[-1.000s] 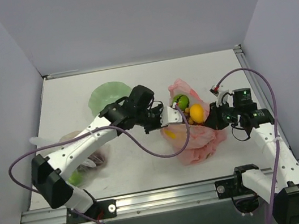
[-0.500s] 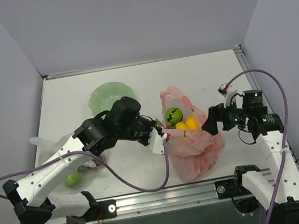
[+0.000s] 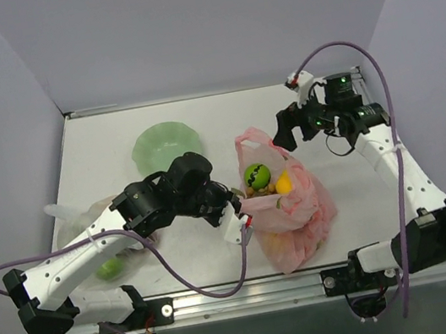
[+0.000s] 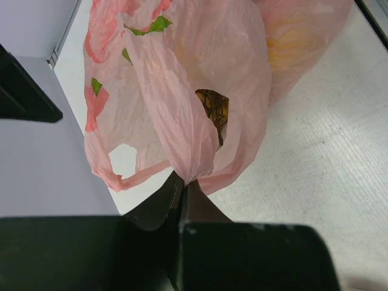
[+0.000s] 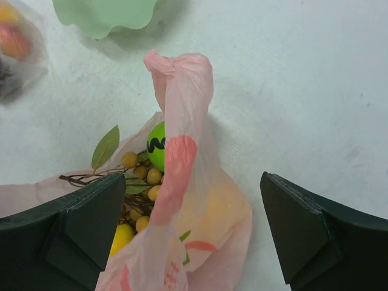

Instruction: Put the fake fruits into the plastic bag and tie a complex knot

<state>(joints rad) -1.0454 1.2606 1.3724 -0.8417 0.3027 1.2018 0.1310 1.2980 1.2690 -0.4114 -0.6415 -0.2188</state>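
From above, the left end effector (image 3: 240, 218) is clamped on the near handle (image 3: 251, 208) of the plastic bag (image 3: 295, 215). It draws that side taut toward itself, probably so the mouth stays up and the load cannot spill. The green round fruit (image 3: 257, 176) and yellow-orange citrus (image 3: 282, 183) sit inside, just beyond its tips. The right end effector (image 3: 290, 134) hovers on the bag's far side with its fingers apart, holding nothing. A green bowl (image 3: 166, 142) and a clear bag (image 3: 97, 235) lie on the tabletop (image 3: 101, 153), behind the left end effector.

The left wrist view shows the jaws pressed together on a gathered twist of pink film. The bag balloons straight ahead, and the grape bunch (image 4: 213, 109) shows through a gap.

The right wrist view shows both fingers spread wide. The far handle loop (image 5: 182, 79) stands upright ahead of them, roughly centred, which looks like a line-up for grabbing the second handle before knotting.

Half a second ago the right end effector hung low beside the bag's right flank. It has since swung up and round to the far side. The left end effector's position has barely changed.
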